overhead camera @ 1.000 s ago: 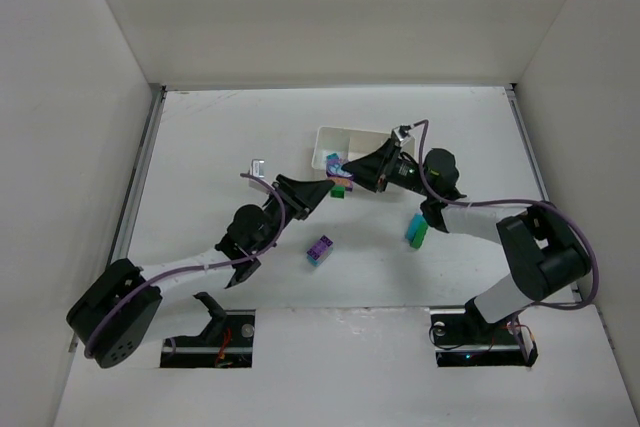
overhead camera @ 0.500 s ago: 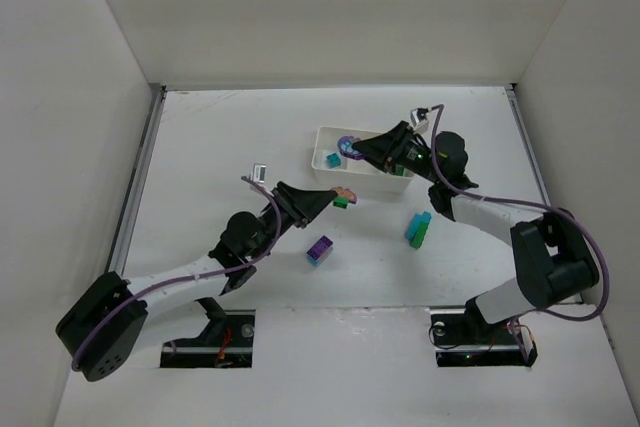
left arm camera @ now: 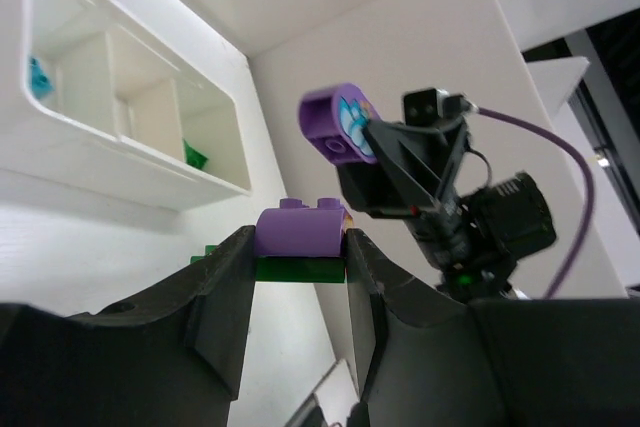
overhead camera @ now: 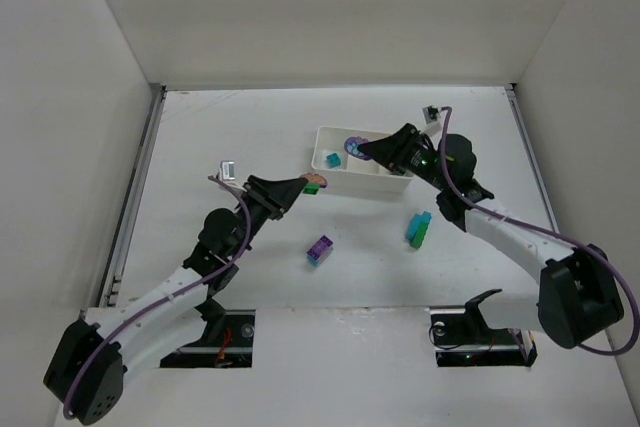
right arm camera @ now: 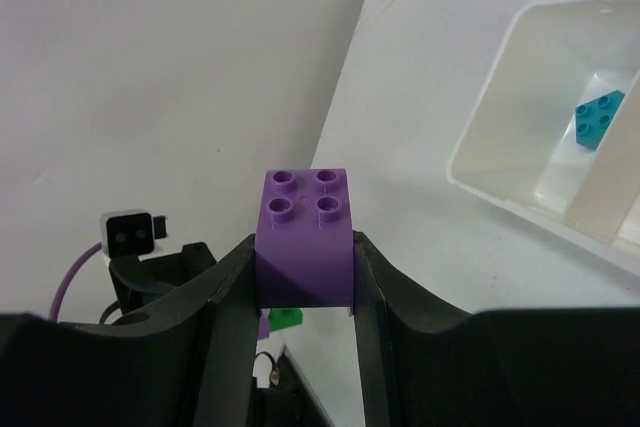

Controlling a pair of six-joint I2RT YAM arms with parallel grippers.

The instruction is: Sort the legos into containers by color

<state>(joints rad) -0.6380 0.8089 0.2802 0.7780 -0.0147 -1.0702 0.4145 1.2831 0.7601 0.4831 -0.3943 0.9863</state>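
Note:
The white tray point(overhead camera: 372, 183) stands at centre back, with three compartments. A teal brick point(overhead camera: 330, 159) lies in its left compartment, and the left wrist view shows a green brick point(left arm camera: 195, 155) in the far one. My right gripper point(overhead camera: 356, 147) is shut on a purple brick point(right arm camera: 305, 237) and holds it above the tray's left part. My left gripper point(overhead camera: 312, 185) is shut on a purple-on-green stack point(left arm camera: 299, 235), raised just left of the tray. A purple-and-teal stack point(overhead camera: 319, 250) and a teal-and-green stack point(overhead camera: 418, 229) lie on the table in front of the tray.
White walls enclose the table on the left, back and right. The tray's near rim point(right arm camera: 500, 127) lies under my right gripper, with the teal brick point(right arm camera: 598, 119) inside. The other arm's gripper point(left arm camera: 400, 147) faces my left wrist camera closely.
The two grippers were together at one stack and have parted. The right has lifted back over the tray with a purple brick. The left has drawn back left with its purple-green stack.

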